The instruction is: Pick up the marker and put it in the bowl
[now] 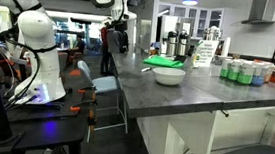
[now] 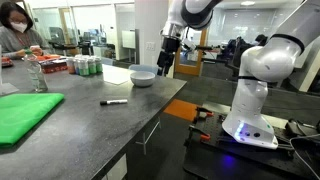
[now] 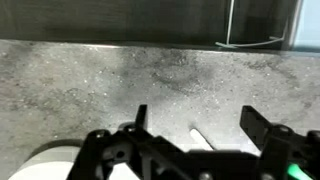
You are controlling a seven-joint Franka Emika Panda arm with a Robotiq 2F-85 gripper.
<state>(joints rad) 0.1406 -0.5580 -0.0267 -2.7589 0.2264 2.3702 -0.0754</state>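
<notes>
Grey counter [image 2: 90,120]: marker [image 2: 113,102] lies flat, long axis crosswise in exterior view.

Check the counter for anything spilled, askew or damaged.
Nothing stands out: the marker lies flat on the counter, the white bowl sits upright, and the cans stand upright; no spill visible.

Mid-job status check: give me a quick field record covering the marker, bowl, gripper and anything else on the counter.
marker: lying flat on the grey counter, not held
bowl: white, upright, farther along the counter than the marker
gripper: open, holding nothing, beside the bowl near the counter edge, above the marker
flat green sheet: lying at the near end
cans: grouped beyond the bowl
task state: marker not yet picked up
</notes>
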